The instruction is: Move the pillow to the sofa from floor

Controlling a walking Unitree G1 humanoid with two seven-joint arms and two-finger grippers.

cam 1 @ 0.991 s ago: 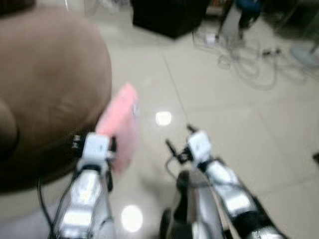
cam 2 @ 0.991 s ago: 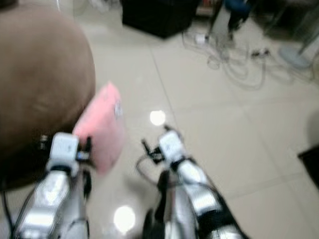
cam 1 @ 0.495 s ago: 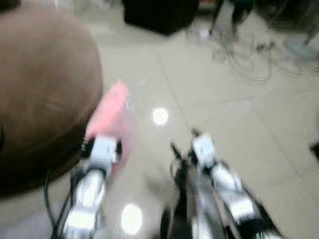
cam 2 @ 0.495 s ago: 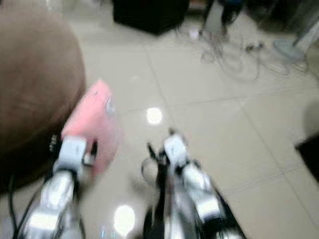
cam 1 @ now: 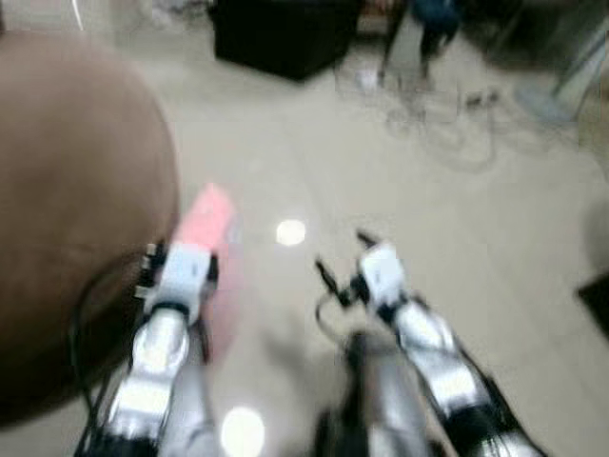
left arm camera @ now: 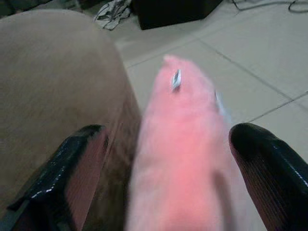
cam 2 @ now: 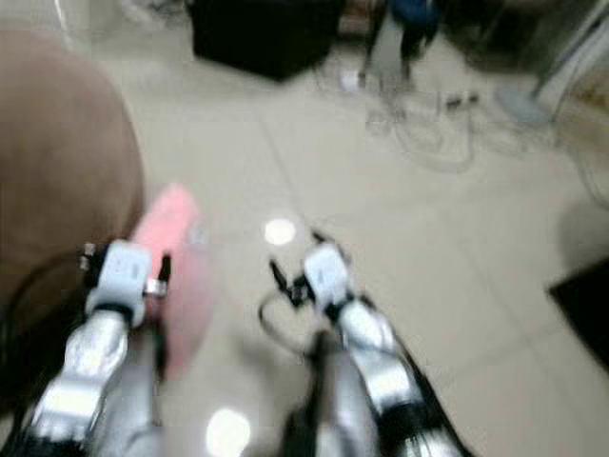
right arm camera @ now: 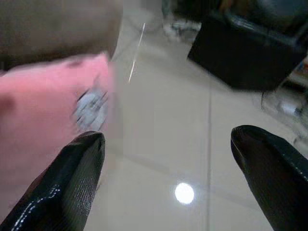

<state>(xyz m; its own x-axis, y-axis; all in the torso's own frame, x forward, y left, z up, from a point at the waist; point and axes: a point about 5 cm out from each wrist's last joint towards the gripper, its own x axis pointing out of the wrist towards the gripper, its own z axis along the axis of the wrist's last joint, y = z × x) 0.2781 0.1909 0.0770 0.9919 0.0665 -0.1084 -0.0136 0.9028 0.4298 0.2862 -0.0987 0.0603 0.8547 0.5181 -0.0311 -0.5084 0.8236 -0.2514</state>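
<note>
Head camera first: your pillow (cam 1: 211,228) stands on edge on the tiled floor (cam 1: 447,248), pressed against the rounded side of the brown sofa (cam 1: 67,209). Its long axis runs away from you, along the sofa's edge. The left gripper (cam 1: 179,276) hangs over the middle of the pillow's length, toward its sofa side, so that arm is the closer one. The right gripper (cam 1: 366,267) sits over bare tile, off to the pillow's right with a gap between. The frame is blurred, so you cannot judge from here how far above the pillow the left fingers are.

Left wrist camera: the pillow (left arm camera: 185,149) lies straight ahead, between the two black fingers (left arm camera: 79,166), which are spread wide with one on each side of it. The sofa (left arm camera: 53,96) crowds the finger on that flank; tile shows past the other. You would probably need only to lower and close.

Right wrist camera: the fingers (right arm camera: 72,187) are spread wide here too, with nothing between them but floor. The pillow (right arm camera: 43,120) lies off to one side, beyond the nearer finger, with the sofa (right arm camera: 57,29) behind it.

As for the pillow itself: pink, soft and fuzzy-looking, plump and slab-shaped, with a small grey-white tag (left arm camera: 176,79) near its upper far edge. It looks light and should squash readily when pinched.
</note>
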